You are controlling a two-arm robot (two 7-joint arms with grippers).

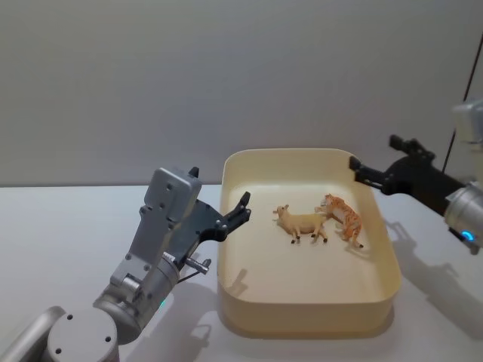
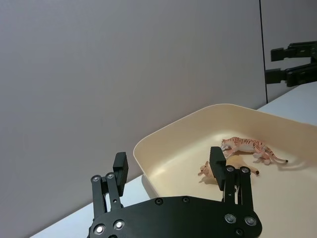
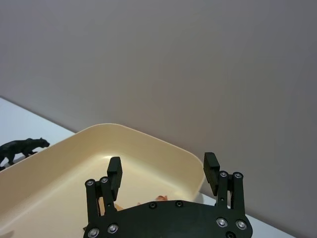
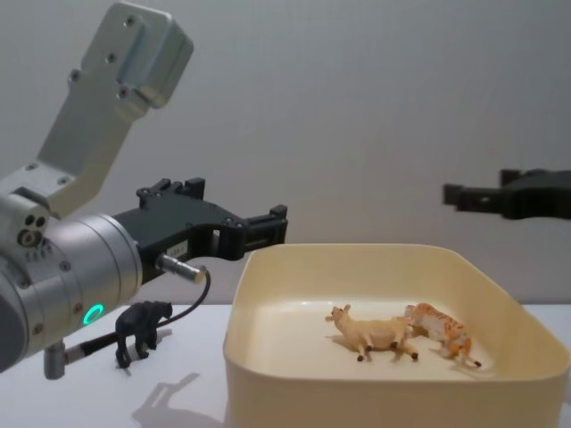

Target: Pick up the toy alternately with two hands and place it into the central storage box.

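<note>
The white table [image 1: 60, 219] carries two items directly. The cream-yellow box [image 1: 306, 318] rests flat on its base near the middle of the table. The black toy animal [image 4: 141, 332] stands upright on its legs on the bare tabletop, left of the box and apart from it.

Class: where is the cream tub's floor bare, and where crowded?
Bare: tub floor from near wall up to tan animal and tiger, and from left wall, where the left gripper hovers, to the tan animal. Crowded: centre-right, around both; right gripper hovers by the far-right corner.
</note>
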